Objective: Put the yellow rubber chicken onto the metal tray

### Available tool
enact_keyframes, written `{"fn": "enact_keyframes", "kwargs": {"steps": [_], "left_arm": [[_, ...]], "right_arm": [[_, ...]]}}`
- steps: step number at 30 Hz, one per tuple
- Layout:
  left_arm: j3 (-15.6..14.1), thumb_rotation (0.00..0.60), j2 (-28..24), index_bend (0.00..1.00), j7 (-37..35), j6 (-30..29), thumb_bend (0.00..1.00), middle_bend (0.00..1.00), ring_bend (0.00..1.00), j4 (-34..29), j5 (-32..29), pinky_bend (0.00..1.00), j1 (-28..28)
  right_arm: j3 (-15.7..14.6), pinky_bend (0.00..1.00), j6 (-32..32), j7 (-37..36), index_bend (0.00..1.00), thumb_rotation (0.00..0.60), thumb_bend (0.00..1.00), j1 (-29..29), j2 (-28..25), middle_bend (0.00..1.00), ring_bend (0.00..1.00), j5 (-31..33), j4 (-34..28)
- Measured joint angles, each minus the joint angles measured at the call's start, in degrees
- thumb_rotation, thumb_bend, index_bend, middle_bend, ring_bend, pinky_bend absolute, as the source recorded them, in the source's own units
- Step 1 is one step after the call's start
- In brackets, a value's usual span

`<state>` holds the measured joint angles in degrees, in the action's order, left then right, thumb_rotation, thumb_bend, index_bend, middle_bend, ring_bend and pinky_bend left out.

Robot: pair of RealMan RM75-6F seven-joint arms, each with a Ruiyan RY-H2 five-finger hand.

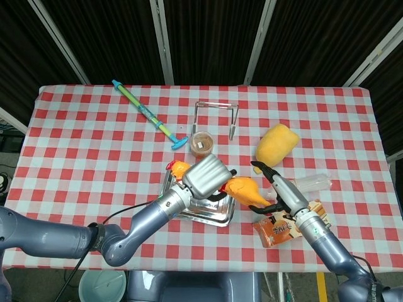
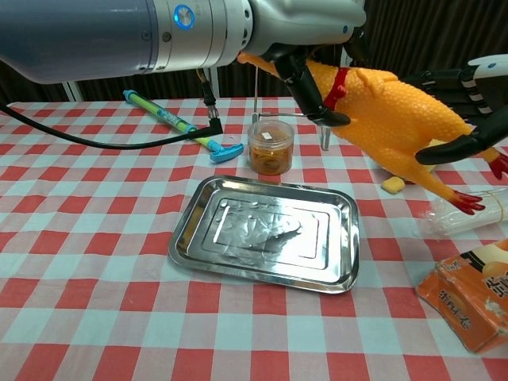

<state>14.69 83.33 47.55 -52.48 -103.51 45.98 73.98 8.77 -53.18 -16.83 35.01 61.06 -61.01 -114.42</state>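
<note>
The yellow rubber chicken (image 2: pixel 389 119) with a red collar and red feet hangs in the air, tilted feet-down to the right. My left hand (image 2: pixel 298 24) grips it at the neck from above. In the head view the chicken (image 1: pixel 244 190) lies over the right end of the metal tray (image 1: pixel 203 214), partly past its rim. The metal tray (image 2: pixel 198 230) lies bare on the checked cloth. My right hand (image 2: pixel 468 99) is spread around the chicken's rear, fingers behind it and thumb in front; I see no firm hold. My left hand (image 1: pixel 206 176) hides much of the tray.
A jar with brown contents (image 2: pixel 271 147) stands just behind the tray. A blue-green toy squirter (image 2: pixel 178 123) lies back left. A yellow plush (image 1: pixel 276 143), a clear bottle (image 2: pixel 468 214) and an orange snack pack (image 2: pixel 472 302) lie on the right. A wire rack (image 1: pixel 216 116) stands behind the jar.
</note>
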Motion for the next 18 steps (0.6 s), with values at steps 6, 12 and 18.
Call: {"fn": "enact_keyframes", "kwargs": {"steps": [6,12,18], "left_arm": [[-0.8,0.600,0.6,0.61,0.4,-1.1,0.70,0.69,0.61,0.0,0.0,0.72,0.7],[-1.7,0.600,1.7,0.61,1.0,-2.1,0.70,0.69,0.61,0.8,0.3,0.72,1.2],[-2.5,0.600,2.9,0.61,2.0,-4.1,0.70,0.70,0.62,2.1,1.3,0.72,1.4]], "right_arm": [[0.9,0.03,-1.8,6.0,0.00,0.600,0.24,1.1,2.8,0.06,0.00,5.0,0.9],[1.8,0.03,-2.5,8.4,0.00,0.600,0.24,1.7,3.7,0.06,0.03,8.0,1.1],[1.8,0.03,-1.5,9.7,0.00,0.600,0.24,1.8,3.6,0.06,0.03,9.4,0.7]]}}
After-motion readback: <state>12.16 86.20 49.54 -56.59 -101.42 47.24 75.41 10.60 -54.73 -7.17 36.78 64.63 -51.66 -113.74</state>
